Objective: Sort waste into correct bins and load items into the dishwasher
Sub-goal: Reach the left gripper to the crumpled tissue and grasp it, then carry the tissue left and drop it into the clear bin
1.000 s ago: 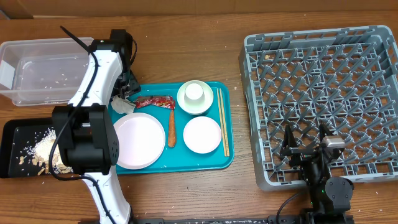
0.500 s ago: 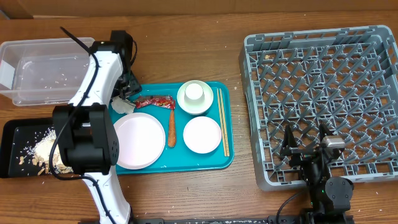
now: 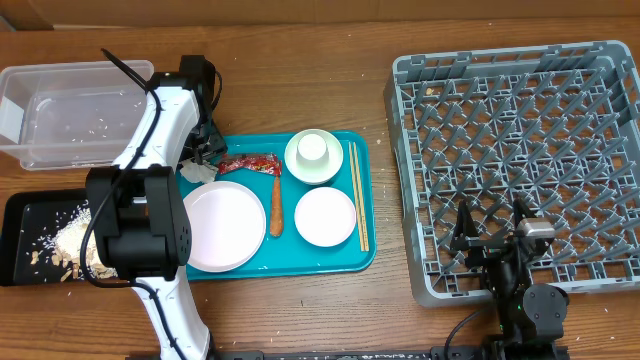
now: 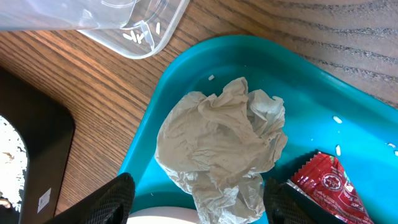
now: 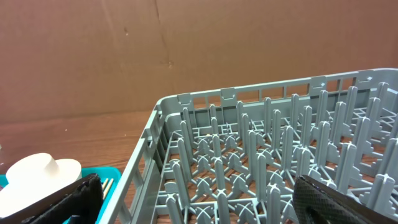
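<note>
My left gripper hangs open over the teal tray's back left corner, its fingers on either side of the crumpled white tissue without gripping it. A red wrapper lies just right of the tissue. The carrot lies between the large plate and the smaller plate. The cup sits in the bowl, with the chopsticks to their right. My right gripper is open and empty over the grey dish rack's front left part.
The clear tub stands at the back left with a few crumbs inside. In front of it the black tray holds pale shells and crumbs. The teal tray lies mid-table. Bare wood separates it from the rack.
My left arm has shifted very slightly over the tissue. The objects and the right arm have not moved.
</note>
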Motion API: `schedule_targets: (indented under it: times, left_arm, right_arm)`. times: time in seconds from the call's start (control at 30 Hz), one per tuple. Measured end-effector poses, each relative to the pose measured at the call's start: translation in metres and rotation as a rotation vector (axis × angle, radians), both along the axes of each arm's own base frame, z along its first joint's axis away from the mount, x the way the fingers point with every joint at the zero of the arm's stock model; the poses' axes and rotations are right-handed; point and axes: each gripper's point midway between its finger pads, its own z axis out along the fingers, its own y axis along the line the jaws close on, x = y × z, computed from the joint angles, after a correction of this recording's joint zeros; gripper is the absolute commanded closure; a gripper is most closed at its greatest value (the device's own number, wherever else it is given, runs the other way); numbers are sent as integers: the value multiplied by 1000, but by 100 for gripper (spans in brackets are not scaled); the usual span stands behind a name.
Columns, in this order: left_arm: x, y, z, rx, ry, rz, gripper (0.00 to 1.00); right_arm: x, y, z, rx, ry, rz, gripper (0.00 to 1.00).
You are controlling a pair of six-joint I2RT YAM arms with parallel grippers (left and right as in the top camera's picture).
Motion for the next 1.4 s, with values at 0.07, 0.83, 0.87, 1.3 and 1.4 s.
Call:
schedule_targets:
  times: [0.07, 0.83, 0.87, 1.3, 1.4]
  left_arm:
    - [0, 0, 0, 0, 0, 0, 33]
    - [2, 1, -7, 6, -14, 0, 39]
    - [1, 2, -9, 13, -12, 0, 39]
    - [5, 12, -7, 75, -28, -3, 57]
    - [2, 12, -11, 74, -21, -4, 69]
  right_arm:
    - [0, 0, 0, 0, 1, 0, 0]
    - [0, 0, 0, 0, 0, 0, 0]
    - [0, 0, 0, 0, 1, 0, 0]
    - [0, 0, 0, 1, 0, 0, 0]
    - [0, 0, 0, 0, 0, 0, 0]
